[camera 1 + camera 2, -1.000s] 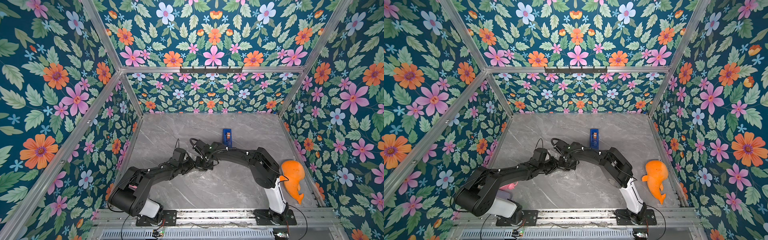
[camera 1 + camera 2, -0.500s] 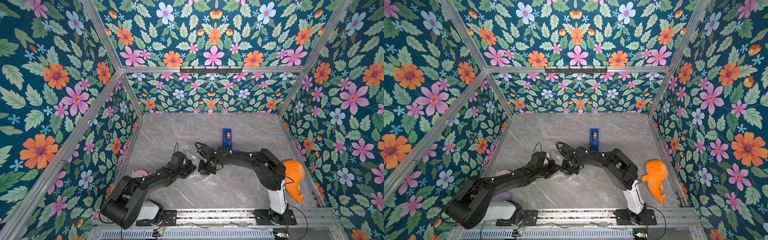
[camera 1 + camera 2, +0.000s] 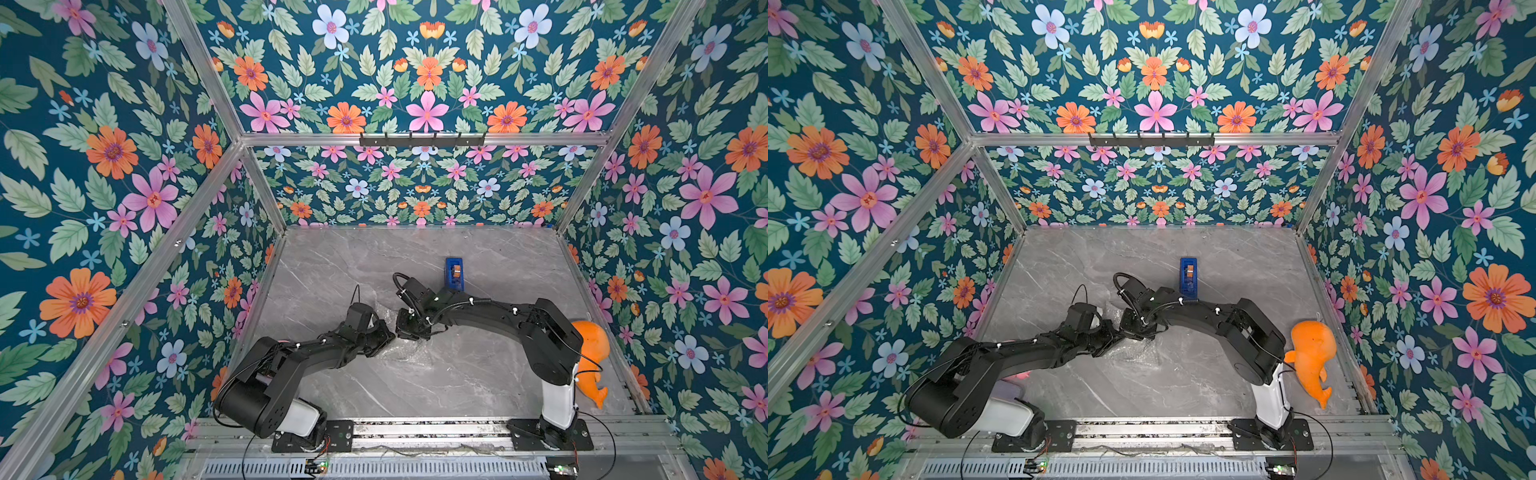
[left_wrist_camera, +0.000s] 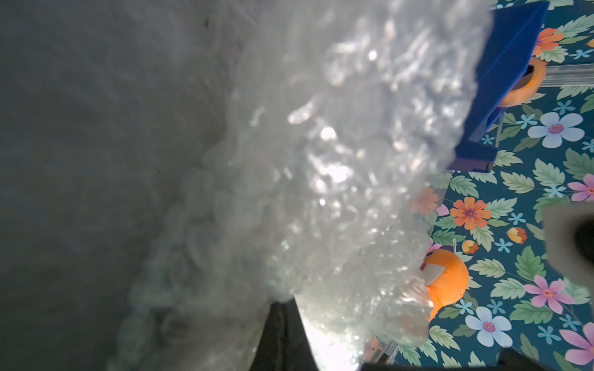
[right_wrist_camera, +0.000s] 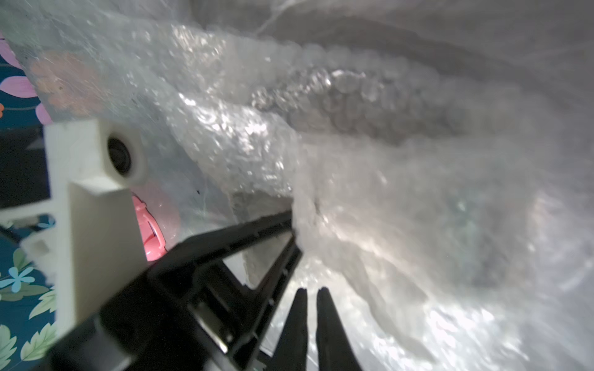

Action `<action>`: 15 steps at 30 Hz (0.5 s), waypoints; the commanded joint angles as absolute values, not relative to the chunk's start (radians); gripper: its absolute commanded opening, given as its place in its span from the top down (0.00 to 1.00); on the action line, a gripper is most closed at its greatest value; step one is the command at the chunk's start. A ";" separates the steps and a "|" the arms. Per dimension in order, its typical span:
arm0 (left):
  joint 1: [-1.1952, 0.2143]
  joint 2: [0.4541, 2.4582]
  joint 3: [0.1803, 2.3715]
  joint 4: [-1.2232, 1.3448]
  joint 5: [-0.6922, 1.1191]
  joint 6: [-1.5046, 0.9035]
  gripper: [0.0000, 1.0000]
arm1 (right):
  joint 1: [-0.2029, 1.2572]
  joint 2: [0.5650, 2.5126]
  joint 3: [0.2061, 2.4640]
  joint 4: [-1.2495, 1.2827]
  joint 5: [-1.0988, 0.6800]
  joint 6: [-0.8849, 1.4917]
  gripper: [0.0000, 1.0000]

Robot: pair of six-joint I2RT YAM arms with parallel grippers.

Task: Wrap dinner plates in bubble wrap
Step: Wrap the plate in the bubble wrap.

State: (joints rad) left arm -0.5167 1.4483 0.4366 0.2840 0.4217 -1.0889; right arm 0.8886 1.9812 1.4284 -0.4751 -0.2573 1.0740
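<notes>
The bubble wrap (image 4: 337,160) is a crumpled clear sheet that fills both wrist views and glints faintly on the table in both top views (image 3: 401,353) (image 3: 1133,353). My left gripper (image 4: 283,324) is shut on a fold of it, and its black fingers (image 5: 283,225) also show pinching the wrap in the right wrist view. My right gripper (image 5: 311,297) sits right beside it, over the wrap. It is shut, with only a sliver between the tips and nothing in them. The two grippers meet mid-table (image 3: 388,336) (image 3: 409,330). The dinner plates are hidden. A dark patch (image 5: 369,99) under the bubbles is unclear.
A blue tape dispenser (image 3: 454,272) stands just behind the right forearm. An orange whale toy (image 3: 590,357) lies against the right wall by the right arm's base. A pink thing (image 3: 1017,376) sits near the left arm's base. Flowered walls close in three sides.
The left gripper has closed on the bubble wrap. The left gripper has shifted slightly toward the front, and the left elbow has swung outward. The right jaws have parted by a hair.
</notes>
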 commanded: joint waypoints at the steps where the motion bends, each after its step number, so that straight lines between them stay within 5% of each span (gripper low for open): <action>1: -0.515 1.447 0.439 0.240 0.405 -1.062 0.99 | 0.875 2.018 1.433 -0.503 -0.238 1.076 0.93; 15: -0.521 1.427 0.476 0.192 0.382 -1.016 0.98 | 0.797 1.959 1.353 -0.517 -0.210 1.030 0.94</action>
State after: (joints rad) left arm -0.5190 1.4281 0.4610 0.2214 0.3973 -1.0420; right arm 0.7948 1.9404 1.3567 -0.5045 -0.2066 1.0389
